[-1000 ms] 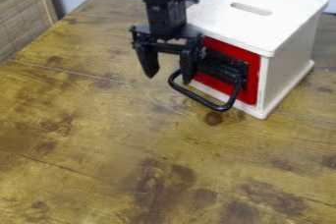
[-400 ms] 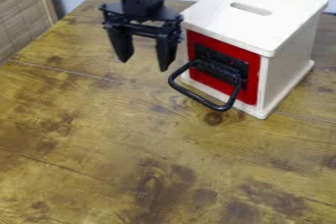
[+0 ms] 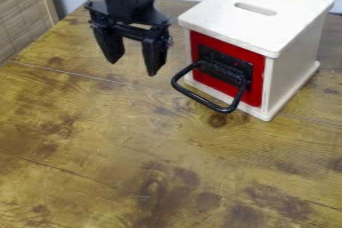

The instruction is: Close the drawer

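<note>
The drawer (image 3: 229,66) has a red front panel with a black inset plate and a large black loop handle (image 3: 209,85) hanging down to the front left. It sits in a cream-white cube box (image 3: 261,17) with a slot on top, at the upper right of the wooden table. The red panel looks flush with the box front. My black gripper (image 3: 127,54) hangs to the left of the box, clear of the handle. Its fingers (image 3: 154,56) point down, spread apart and empty.
The worn wooden table (image 3: 134,152) fills the view. A slatted wooden piece (image 3: 24,17) stands at the far left edge. A dark knot (image 3: 217,121) marks the table just in front of the box.
My gripper has moved left and back, away from the drawer front and handle. The red panel now sits flush in the box.
</note>
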You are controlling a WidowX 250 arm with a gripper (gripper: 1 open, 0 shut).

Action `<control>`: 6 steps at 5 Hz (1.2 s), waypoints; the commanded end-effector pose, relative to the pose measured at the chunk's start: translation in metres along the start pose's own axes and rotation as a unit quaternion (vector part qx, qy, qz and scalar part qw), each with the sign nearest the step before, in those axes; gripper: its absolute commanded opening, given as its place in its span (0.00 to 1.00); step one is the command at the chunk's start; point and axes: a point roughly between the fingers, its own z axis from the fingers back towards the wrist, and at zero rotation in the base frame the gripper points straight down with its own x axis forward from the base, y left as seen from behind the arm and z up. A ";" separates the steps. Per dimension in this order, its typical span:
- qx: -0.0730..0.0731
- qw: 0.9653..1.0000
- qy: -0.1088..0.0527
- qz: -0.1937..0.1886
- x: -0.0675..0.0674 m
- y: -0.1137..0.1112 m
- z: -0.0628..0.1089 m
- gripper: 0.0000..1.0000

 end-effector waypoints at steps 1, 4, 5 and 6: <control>0.014 0.999 -0.042 -0.018 0.003 0.022 0.029 1.00; 0.013 0.996 -0.027 -0.079 0.006 0.017 0.019 1.00; 0.019 0.998 -0.019 -0.051 0.008 0.015 0.016 1.00; 0.024 0.999 -0.012 -0.027 0.010 0.014 0.014 1.00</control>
